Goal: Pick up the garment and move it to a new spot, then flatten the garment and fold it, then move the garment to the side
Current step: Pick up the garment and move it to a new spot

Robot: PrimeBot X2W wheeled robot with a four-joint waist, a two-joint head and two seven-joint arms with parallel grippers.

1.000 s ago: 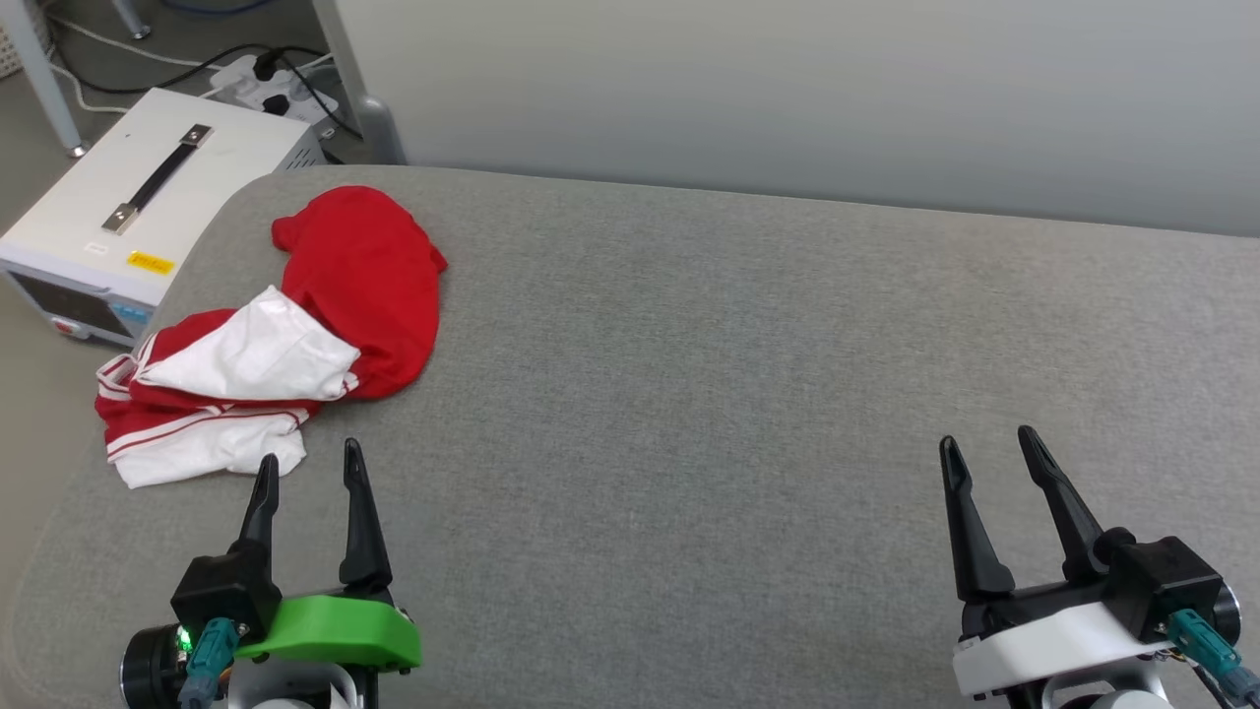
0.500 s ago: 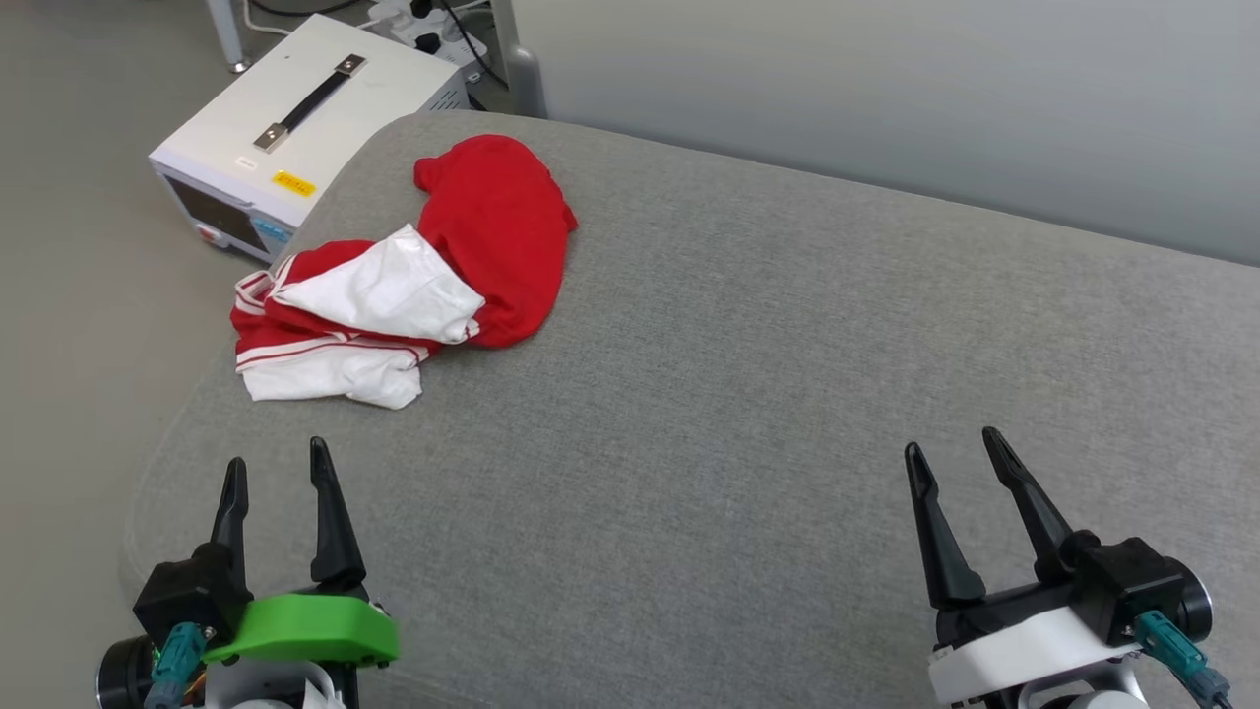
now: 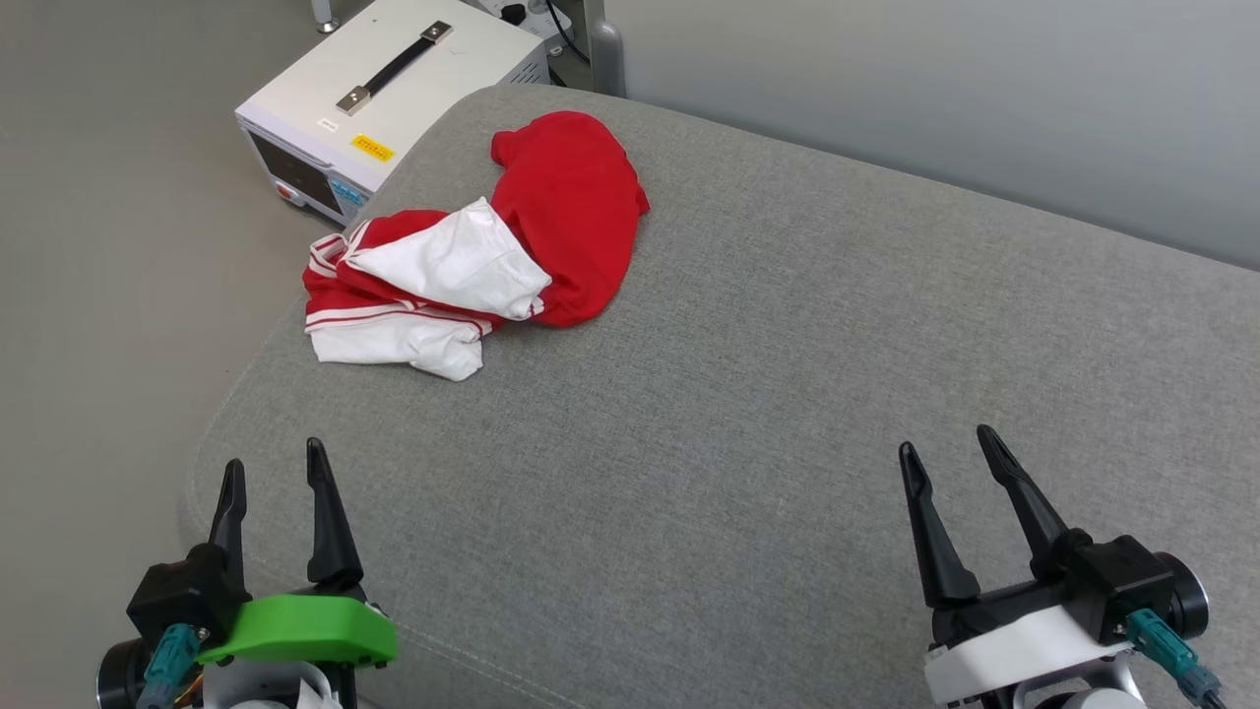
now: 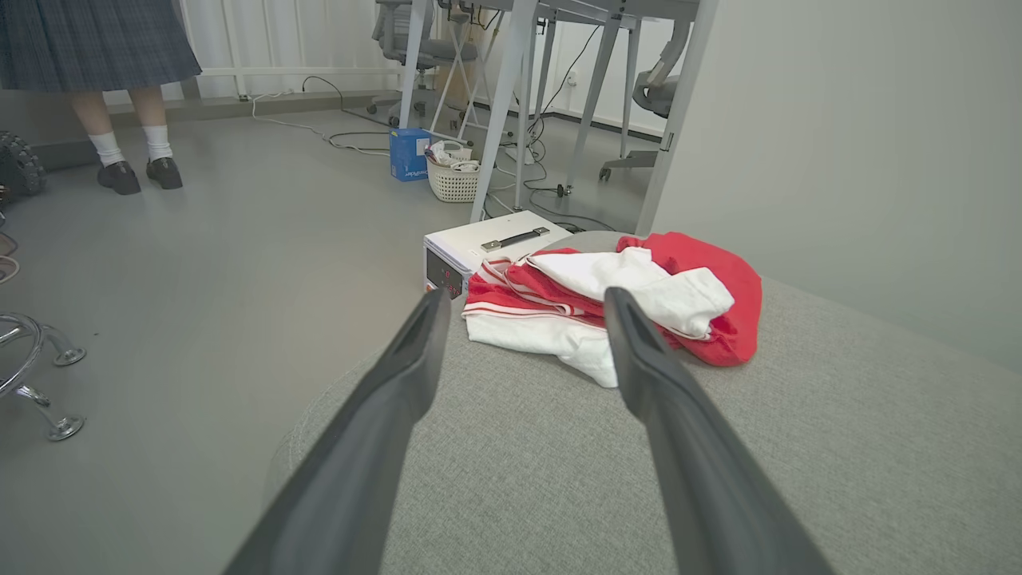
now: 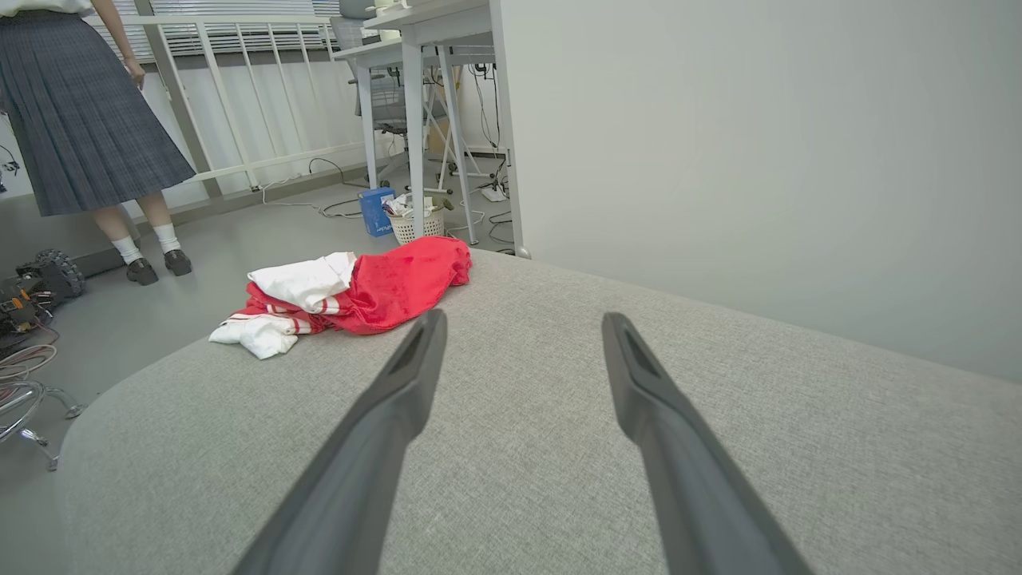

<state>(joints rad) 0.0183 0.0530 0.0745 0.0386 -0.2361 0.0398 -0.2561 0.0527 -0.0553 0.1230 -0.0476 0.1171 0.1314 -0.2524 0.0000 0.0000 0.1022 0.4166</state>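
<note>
I see the garment (image 3: 576, 222) crumpled at the far left corner of the grey cushion (image 3: 787, 394), near the white box (image 3: 394, 89) on the floor. The L gripper (image 3: 274, 455) and R gripper (image 3: 945, 440) are both spread open, holding nothing, apart from the garment.

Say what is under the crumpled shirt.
The shirt lies on the grey cushion, near its far left corner. The patch directly beneath is covered by the cloth, so anything lying there cannot be seen.
</note>
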